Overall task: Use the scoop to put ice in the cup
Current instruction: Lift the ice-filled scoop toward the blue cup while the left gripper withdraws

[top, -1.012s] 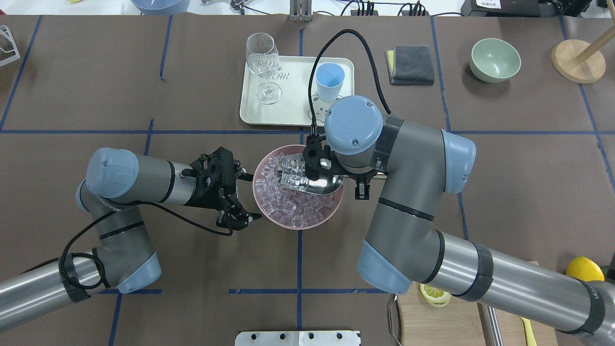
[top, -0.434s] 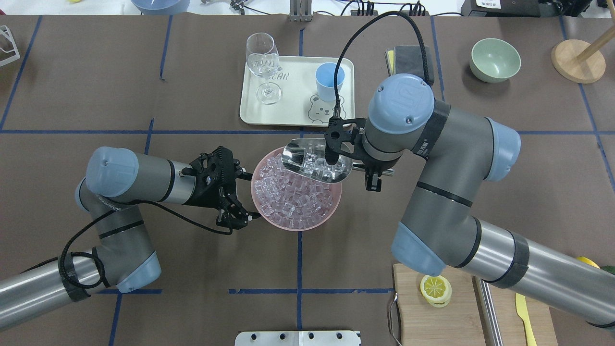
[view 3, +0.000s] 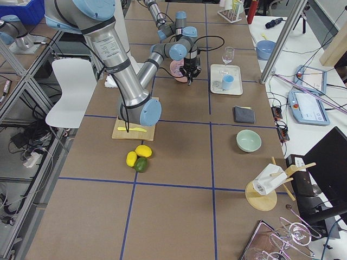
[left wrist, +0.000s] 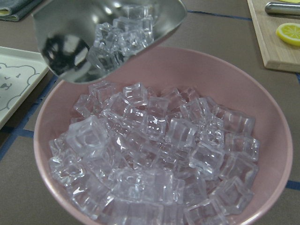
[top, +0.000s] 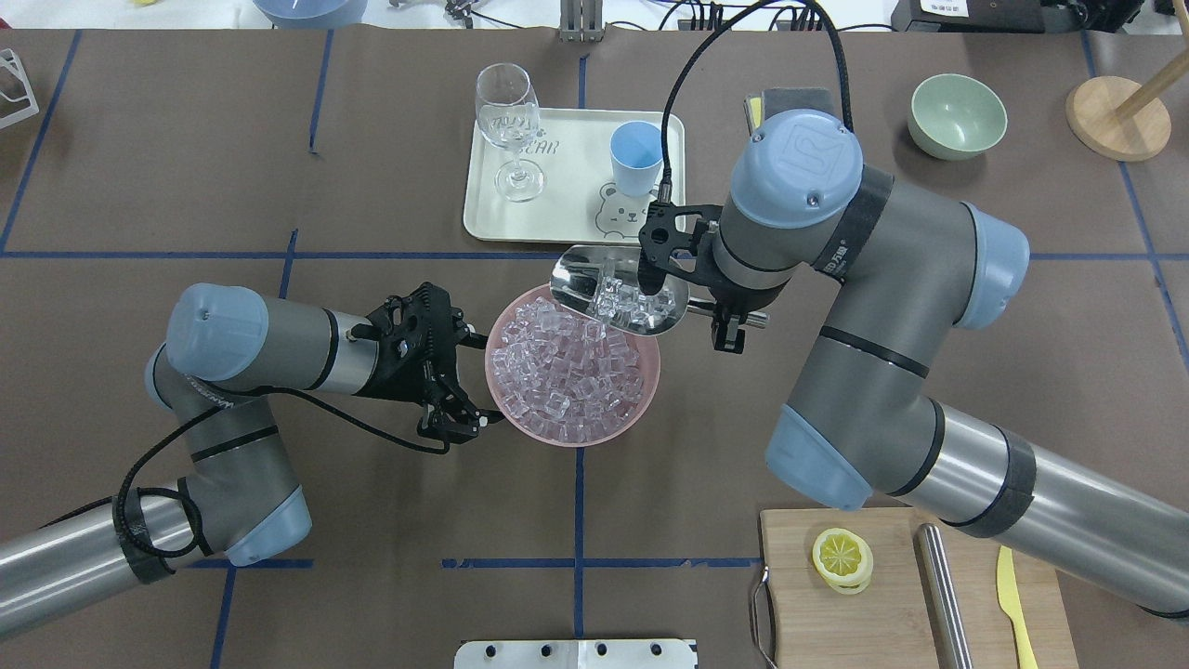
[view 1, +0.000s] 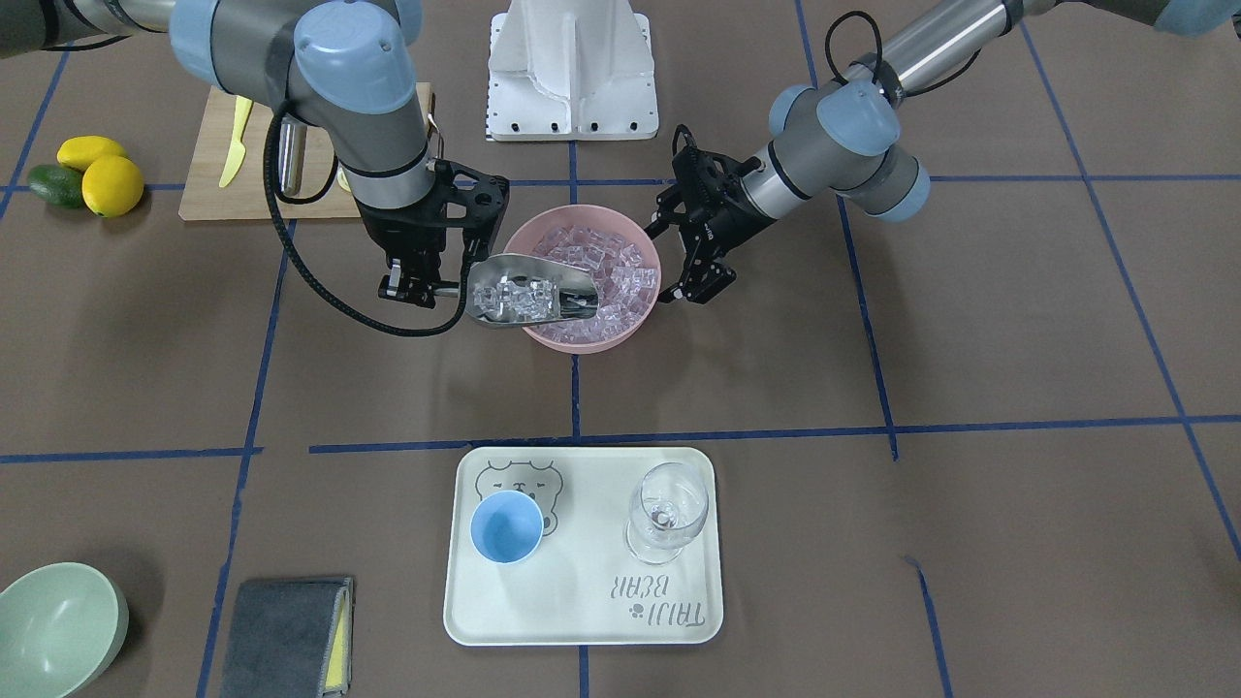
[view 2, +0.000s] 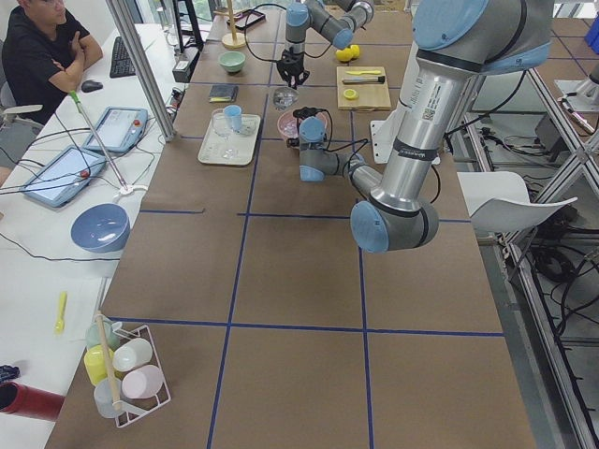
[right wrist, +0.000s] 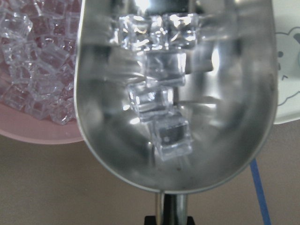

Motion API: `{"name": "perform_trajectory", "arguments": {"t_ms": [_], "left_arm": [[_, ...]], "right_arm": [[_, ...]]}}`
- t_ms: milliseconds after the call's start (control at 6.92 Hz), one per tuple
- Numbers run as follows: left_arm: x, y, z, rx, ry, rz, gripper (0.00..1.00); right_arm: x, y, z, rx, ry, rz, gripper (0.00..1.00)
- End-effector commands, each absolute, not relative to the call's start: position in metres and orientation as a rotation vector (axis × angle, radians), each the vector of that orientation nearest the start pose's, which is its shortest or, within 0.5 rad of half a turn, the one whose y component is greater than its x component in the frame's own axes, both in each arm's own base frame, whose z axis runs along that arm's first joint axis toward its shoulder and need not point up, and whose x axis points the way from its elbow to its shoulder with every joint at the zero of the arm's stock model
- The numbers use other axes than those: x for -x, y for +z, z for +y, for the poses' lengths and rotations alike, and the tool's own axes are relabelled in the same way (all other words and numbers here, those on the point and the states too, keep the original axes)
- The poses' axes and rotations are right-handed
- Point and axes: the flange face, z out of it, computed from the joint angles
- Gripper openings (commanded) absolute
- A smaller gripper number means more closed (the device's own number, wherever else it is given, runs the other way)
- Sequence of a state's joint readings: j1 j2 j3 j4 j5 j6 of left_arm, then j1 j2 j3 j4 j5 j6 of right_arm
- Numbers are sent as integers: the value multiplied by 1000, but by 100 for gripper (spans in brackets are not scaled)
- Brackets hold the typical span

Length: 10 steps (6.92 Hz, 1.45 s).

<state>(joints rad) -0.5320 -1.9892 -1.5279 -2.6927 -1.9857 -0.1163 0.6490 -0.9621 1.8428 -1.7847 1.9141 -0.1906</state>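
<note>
Scoop (top: 615, 295) of ice (right wrist: 159, 108), handle hidden under clamping right hand (top: 729, 321), left hand (top: 476, 379) spread empty

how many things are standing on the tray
2: the cup on the right side of the tray in the overhead view, and the wine glass on its left. Nothing looks hidden.

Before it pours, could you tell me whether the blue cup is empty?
Empty: the front view looks down into the cup and shows only its bare blue bottom.
</note>
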Motion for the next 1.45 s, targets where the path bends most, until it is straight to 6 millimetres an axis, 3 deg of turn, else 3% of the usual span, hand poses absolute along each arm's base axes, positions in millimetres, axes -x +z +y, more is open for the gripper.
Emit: {"name": "perform_trajectory", "arguments": {"t_ms": [0,289,723,867,1012,1301], "left_arm": [[-475,324,-426,-1118,1010,1111,100],[-438,335,-435,-1122,988,1094,100],[-351,359,-467,-1066,948,1065,100],[-318,368,-470,-1060,932,1059,99],[-282,376,-485,-1064,886,1030,100],[-188,437,-513,-1014,709,902,100]], "right_arm": [[401,204,-475,-431,-1026,-575,0],[372,215,-494,-318,-936,-605,0],[360,223,-501,-202,-827,-572,0],[360,223,-501,-155,-781,-561,0],[365,218,-507,-139,-722,-565,0],[395,184,-537,-120,-595,-593,0]]}}
